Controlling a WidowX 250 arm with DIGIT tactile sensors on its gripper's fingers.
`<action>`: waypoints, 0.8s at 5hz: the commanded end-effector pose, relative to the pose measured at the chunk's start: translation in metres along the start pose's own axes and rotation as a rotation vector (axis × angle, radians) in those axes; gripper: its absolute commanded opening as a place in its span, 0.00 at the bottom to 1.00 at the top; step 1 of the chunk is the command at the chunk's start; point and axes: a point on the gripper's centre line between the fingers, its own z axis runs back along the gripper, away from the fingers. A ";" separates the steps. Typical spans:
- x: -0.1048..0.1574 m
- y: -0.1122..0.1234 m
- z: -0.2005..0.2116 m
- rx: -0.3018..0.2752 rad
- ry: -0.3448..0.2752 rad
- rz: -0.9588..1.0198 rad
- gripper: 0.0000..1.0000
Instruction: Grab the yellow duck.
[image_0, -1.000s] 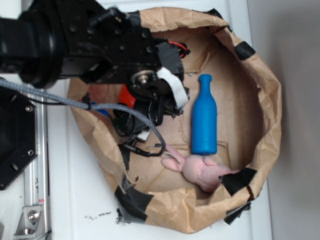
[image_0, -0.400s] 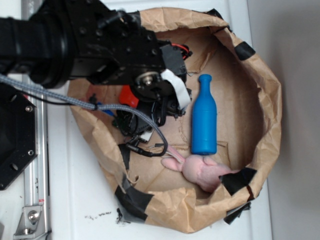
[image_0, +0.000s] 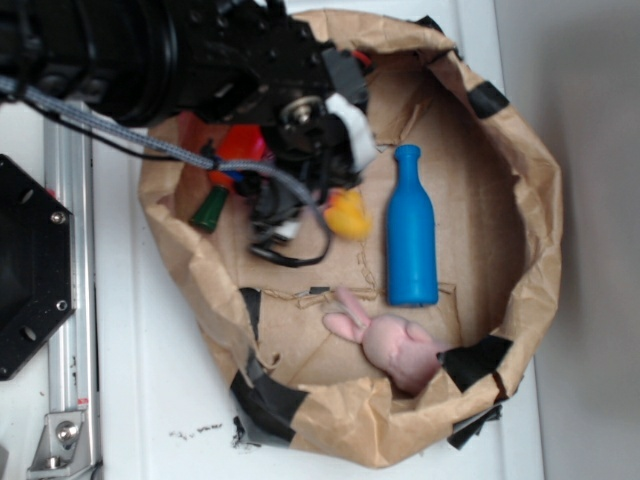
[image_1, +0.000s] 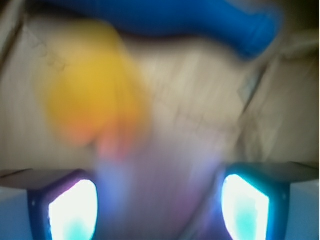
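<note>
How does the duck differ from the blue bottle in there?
The duck is yellow with an orange tinge; the bottle is plain blue. The duck is small and rounded, while the bottle is long, slim and far bigger. The duck sits right against the arm's wrist, partly hidden; the bottle lies flat in the open beside it, neck toward the far rim. Both lie on the floor of the brown paper bag.

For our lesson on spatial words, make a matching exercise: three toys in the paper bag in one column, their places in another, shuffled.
Things:
1. yellow duck
2. blue bottle
3. pink plush bunny

Places:
A. lying lengthwise near the middle of the paper bag
B. beside the black arm, next to the bottle
C. by the taped lower edge

Pairs: 1-B, 2-A, 3-C
</note>
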 end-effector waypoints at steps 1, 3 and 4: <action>0.000 0.004 0.012 0.026 -0.030 0.031 1.00; 0.000 -0.004 0.014 0.011 -0.029 0.006 1.00; 0.005 -0.023 0.024 0.000 -0.054 -0.044 1.00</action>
